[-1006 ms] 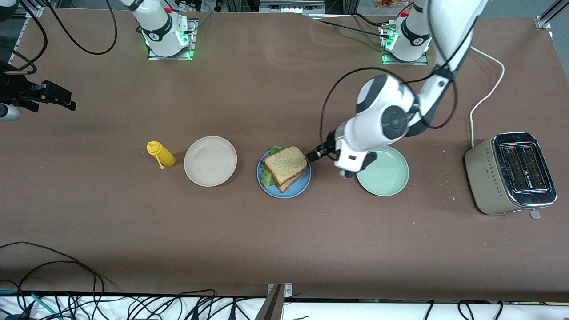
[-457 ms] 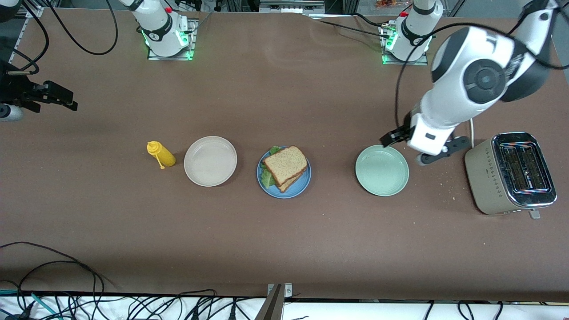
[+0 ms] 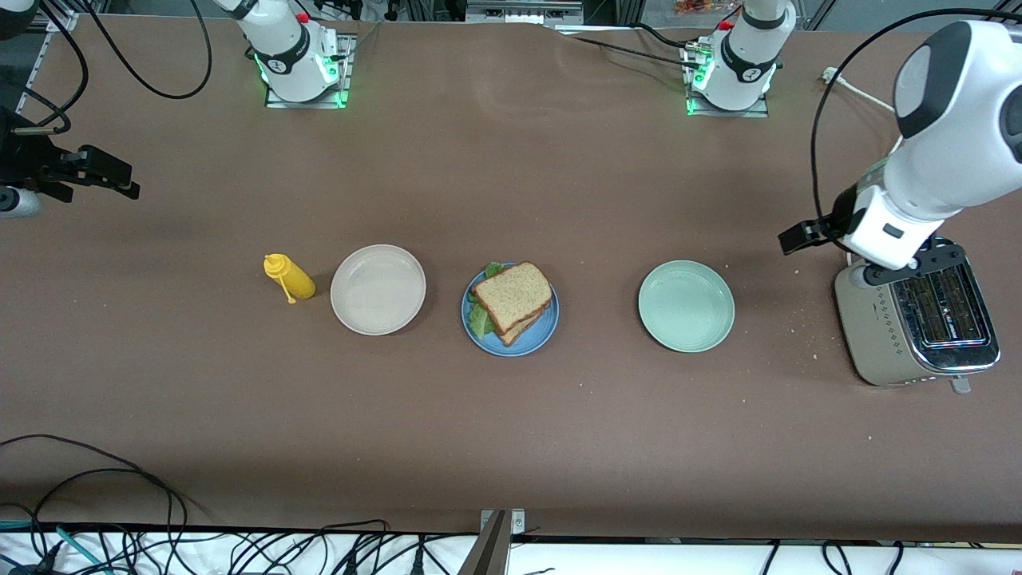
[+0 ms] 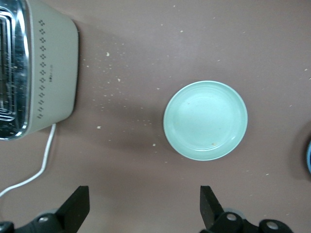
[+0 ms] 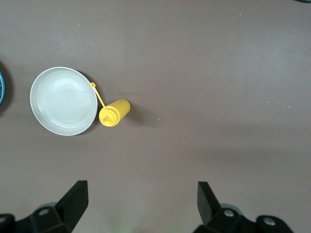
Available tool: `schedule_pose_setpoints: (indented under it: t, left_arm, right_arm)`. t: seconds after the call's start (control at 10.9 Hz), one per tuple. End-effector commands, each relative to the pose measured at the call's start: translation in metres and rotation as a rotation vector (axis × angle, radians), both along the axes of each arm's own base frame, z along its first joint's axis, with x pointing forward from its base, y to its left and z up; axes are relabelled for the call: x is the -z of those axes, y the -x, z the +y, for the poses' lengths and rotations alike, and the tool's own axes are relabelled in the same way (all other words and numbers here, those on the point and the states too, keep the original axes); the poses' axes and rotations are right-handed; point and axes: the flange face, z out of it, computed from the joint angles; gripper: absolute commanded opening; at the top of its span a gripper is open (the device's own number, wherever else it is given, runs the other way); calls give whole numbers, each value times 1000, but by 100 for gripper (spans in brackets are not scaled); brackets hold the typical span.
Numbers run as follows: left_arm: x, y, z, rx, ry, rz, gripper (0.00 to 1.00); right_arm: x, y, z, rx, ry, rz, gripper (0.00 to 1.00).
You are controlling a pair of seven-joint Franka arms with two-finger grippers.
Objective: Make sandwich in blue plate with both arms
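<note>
We see the sandwich (image 3: 512, 302) resting on the blue plate (image 3: 533, 339) at the centre of the front view, two brown slices stacked with lettuce poking out at the edge toward the right arm's end of the table. Our left gripper (image 3: 866, 255) hangs at the right edge of that frame, over the table where it meets the toaster (image 3: 918, 319), its fingers (image 4: 76, 208) spread wide and holding nothing; the sandwich lies well apart from it, with the mint-green plate (image 3: 686, 306) between them. In the left wrist view that plate (image 4: 205, 120) sits mid-frame and the toaster (image 4: 36, 68) fills the upper left corner. Our right gripper (image 3: 96, 172) waits at the left edge of the front view, likewise spread and empty, well apart from the sandwich. Between them lie the beige plate (image 3: 378, 289) and the yellow squeeze bottle (image 3: 288, 276), lying on its side just beside that plate.
</note>
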Motion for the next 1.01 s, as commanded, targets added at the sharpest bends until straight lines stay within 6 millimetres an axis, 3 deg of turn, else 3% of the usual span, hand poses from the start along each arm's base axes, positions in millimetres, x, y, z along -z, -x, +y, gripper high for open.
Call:
schedule_pose_setpoints:
  t: [0.0, 0.37, 0.73, 0.91]
  left_arm:
    - [-12, 16, 42, 47, 21, -23, 100]
    - [-2, 34, 35, 36, 22, -81, 100]
    - [-4, 33, 31, 44, 28, -85, 100]
    - [-6, 34, 46, 15, 54, -90, 100]
  right_arm:
    - [-6, -1, 0, 1, 8, -2, 100]
    - [-6, -1, 0, 1, 8, -2, 100]
    - [-6, -1, 0, 0, 8, 0, 100]
    - [-6, -1, 0, 0, 8, 0, 100]
